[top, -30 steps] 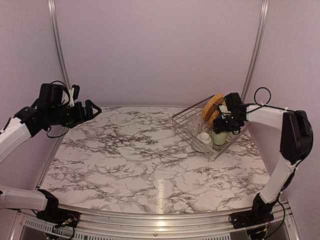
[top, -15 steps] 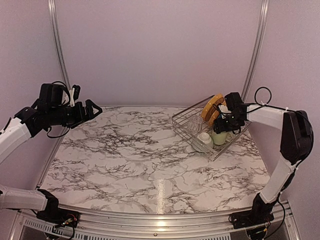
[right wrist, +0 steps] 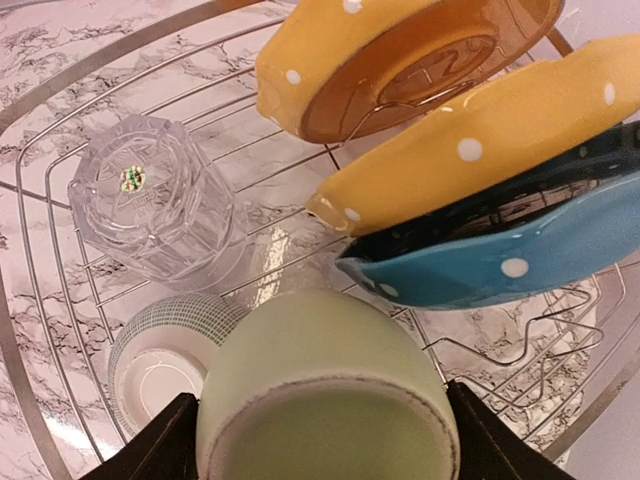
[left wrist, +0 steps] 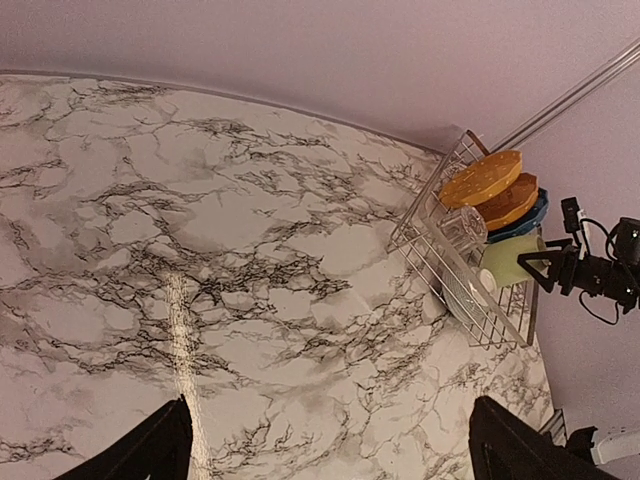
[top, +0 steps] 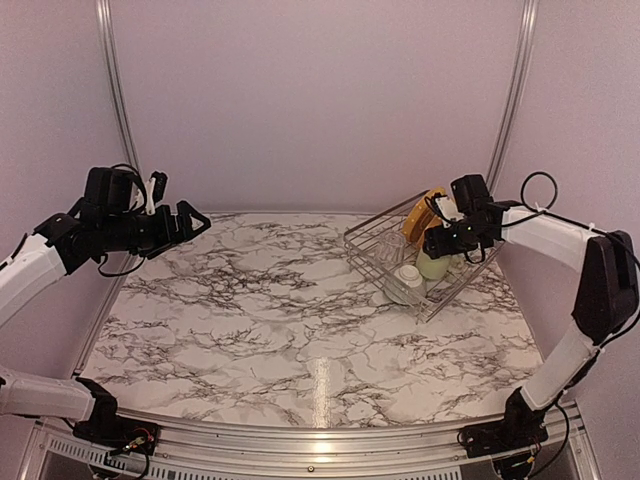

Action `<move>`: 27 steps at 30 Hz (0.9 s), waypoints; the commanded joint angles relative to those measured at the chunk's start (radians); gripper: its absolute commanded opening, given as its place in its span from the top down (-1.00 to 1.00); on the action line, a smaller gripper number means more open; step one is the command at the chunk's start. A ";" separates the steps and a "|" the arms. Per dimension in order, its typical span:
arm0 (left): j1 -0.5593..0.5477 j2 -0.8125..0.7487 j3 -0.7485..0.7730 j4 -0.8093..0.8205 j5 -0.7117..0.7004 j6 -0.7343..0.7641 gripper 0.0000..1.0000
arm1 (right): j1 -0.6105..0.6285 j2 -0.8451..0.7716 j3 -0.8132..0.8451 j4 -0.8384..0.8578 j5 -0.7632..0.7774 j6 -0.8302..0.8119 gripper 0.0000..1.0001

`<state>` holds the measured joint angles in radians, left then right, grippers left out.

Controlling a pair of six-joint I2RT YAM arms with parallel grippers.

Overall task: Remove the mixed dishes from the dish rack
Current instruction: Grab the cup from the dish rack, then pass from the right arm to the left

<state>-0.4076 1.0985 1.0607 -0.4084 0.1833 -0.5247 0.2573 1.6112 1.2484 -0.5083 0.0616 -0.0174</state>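
The silver wire dish rack (top: 372,246) sits at the back right of the marble table. In it lean two yellow-orange dotted plates (right wrist: 400,60) and a blue dotted plate (right wrist: 500,250). A clear glass (right wrist: 155,205) and a small pale bowl (right wrist: 160,365) lie beside them. My right gripper (top: 437,250) is shut on the pale green mug (right wrist: 320,380), one finger against each side, over the rack's right end. My left gripper (top: 190,222) hangs open and empty above the table's far left, well away from the rack (left wrist: 430,250).
Bare marble stretches between the rack and the left arm. The purple back wall and the right metal corner rail (top: 508,110) stand close behind the rack. The table's front edge runs along a metal rail (top: 320,440).
The right gripper's jaws have narrowed onto the green mug and lifted it slightly up and left inside the rack. The left arm has drifted slightly to the right.
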 commanded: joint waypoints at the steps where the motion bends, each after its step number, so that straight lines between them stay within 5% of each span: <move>1: -0.008 0.008 -0.009 0.026 0.005 -0.012 -0.98 | 0.024 -0.052 0.041 0.049 -0.024 0.001 0.20; 14: -0.026 0.063 -0.008 0.108 0.059 -0.075 -0.98 | 0.028 -0.137 0.073 0.054 -0.136 0.128 0.28; 21: -0.035 0.125 -0.033 0.288 0.197 -0.209 -0.98 | 0.027 -0.181 0.090 0.157 -0.355 0.313 0.26; 27: -0.069 0.190 -0.030 0.458 0.285 -0.323 -0.97 | 0.045 -0.232 0.003 0.434 -0.623 0.545 0.24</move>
<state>-0.4515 1.2583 1.0389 -0.1146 0.3779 -0.7563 0.2775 1.4448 1.2602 -0.3740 -0.3321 0.3317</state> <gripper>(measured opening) 0.987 0.739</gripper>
